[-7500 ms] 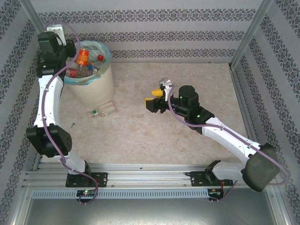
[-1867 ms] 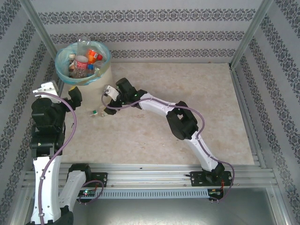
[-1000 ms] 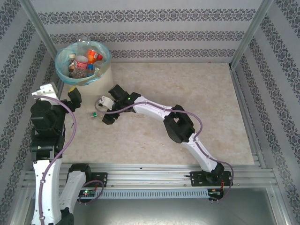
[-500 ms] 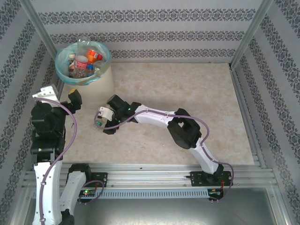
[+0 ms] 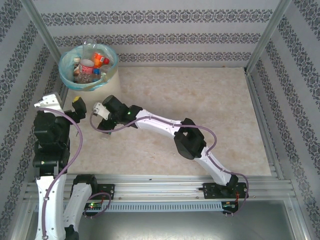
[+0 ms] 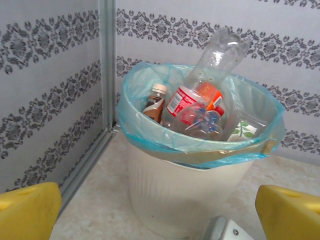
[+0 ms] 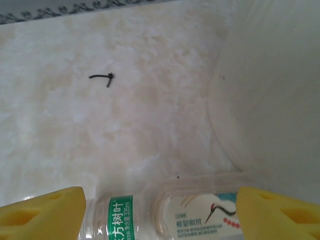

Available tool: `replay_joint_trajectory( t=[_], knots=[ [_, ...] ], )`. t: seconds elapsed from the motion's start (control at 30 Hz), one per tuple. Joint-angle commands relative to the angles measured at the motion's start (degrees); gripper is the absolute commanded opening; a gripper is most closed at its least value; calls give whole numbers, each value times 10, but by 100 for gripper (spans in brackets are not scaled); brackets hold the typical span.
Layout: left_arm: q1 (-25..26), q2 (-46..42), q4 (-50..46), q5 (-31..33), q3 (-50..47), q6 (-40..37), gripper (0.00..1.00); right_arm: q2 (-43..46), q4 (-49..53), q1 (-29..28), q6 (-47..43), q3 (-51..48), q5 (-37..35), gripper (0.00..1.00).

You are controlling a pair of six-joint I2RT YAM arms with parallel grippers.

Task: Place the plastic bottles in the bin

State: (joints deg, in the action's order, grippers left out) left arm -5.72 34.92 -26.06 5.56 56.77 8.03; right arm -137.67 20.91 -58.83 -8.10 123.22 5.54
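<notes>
A: State of the left gripper (image 6: 160,212)?

B: Fingers spread as wide as they go, nothing between them. The bin (image 6: 175,195) stands straight ahead of it, centred between the fingertips, near but apart. A blue-green liner (image 6: 150,134) is folded over the rim.

A: Contents?

B: Several bottles. A tall clear bottle (image 6: 210,65) with a red label leans out above the rim, and a brown bottle (image 6: 152,106) with a white cap sits left of it. The others lie beneath and are hard to sort.

A: And the right gripper (image 7: 157,200)?

B: Fingers wide apart, low over the table (image 7: 100,130). One plastic bottle (image 7: 150,216) lies on its side between them, an end toward each pad. It is clear, with a green band and a white label showing a crane. Whether the pads touch it, I cannot tell.

A: Ahead of that gripper?

B: A small black scrap (image 7: 102,76) on the table, ahead and left. The bin's pale wall rises ahead and right, close by.
</notes>
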Motion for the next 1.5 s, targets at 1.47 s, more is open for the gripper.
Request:
replay_joint_trajectory(
  t=[1.47],
  knots=[
    [35, -38, 16, 79, 13, -41, 100, 0, 84, -27, 376, -101, -240, 81]
  ],
)
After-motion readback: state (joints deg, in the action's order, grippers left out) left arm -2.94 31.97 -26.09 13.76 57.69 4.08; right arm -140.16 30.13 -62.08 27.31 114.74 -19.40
